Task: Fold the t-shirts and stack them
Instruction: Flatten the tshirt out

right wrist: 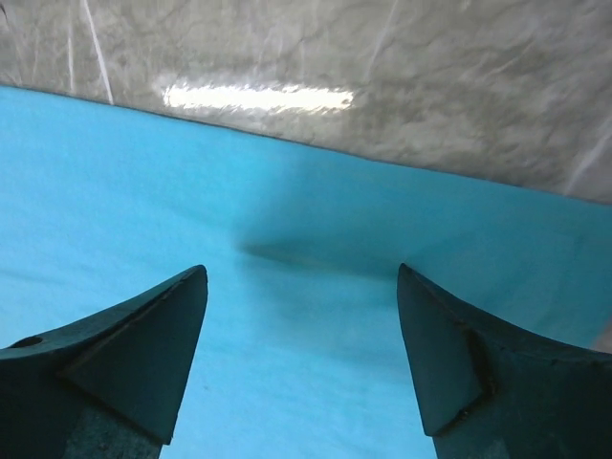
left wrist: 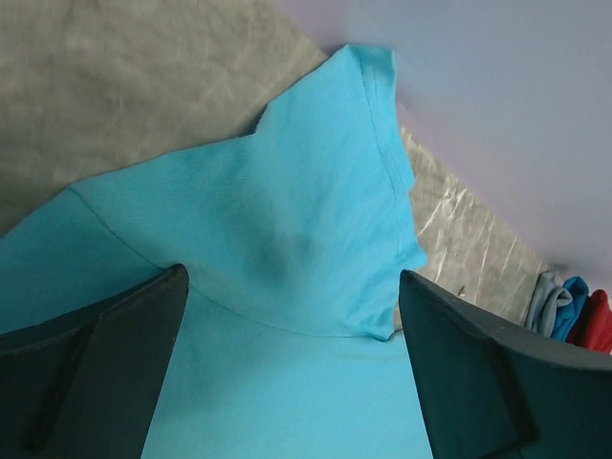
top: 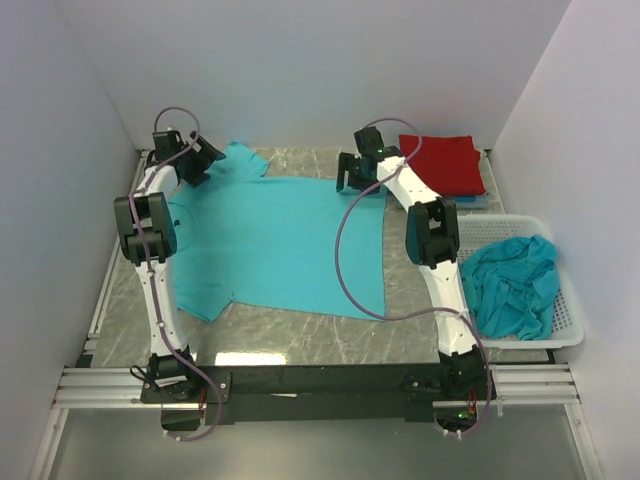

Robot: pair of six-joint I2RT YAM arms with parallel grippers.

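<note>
Both pairs of jaws stood apart; the turquoise t-shirt lay beneath them, sleeve under the left gripper, hem corner under the right gripper, its length running between them, neck probably toward the left jaws.

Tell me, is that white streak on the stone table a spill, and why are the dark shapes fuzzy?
Right wrist view: the streak looks like light reflected off the glossy table, no spill; the right fingers probably sit too near the lens to be sharp. Left wrist view: the left fingers blur likewise. Top view: a similar glare patch near the front edge.
</note>
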